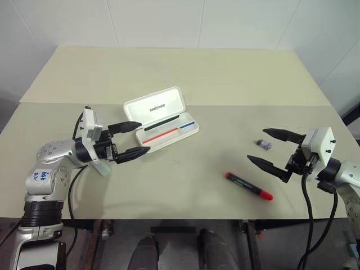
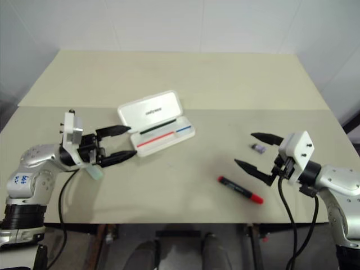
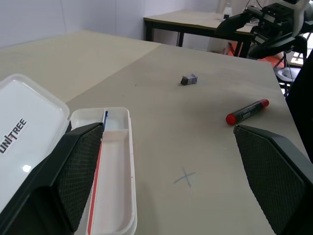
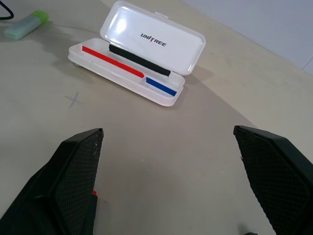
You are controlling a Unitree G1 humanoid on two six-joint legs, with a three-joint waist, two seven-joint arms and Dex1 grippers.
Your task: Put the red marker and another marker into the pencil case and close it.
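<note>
the left tool (image 1: 130, 138) hovers near the worktop's (image 1: 225, 79) left edge, its black fingers spread wide and holding nothing. just under it lies another marker (image 4: 27, 25), pale mint with a lime cap, mostly hidden from the head views. beside that tool, toward the middle of the worktop, the pencil case (image 1: 161, 118) lies open, its white lid up and lettered, red and blue stripes in its tray, no marker in it yet. nearer the front edge, right of centre, lies the red marker (image 1: 249, 186): black barrel, red cap, red tail. it looks light, stiff and smooth, likely to roll, so a pinch across mid-barrel seems best. a small grey-purple nub (image 1: 262, 144) sits beyond it. near the right edge the right tool (image 1: 270, 148) hangs, fingers equally wide apart and empty.
</note>
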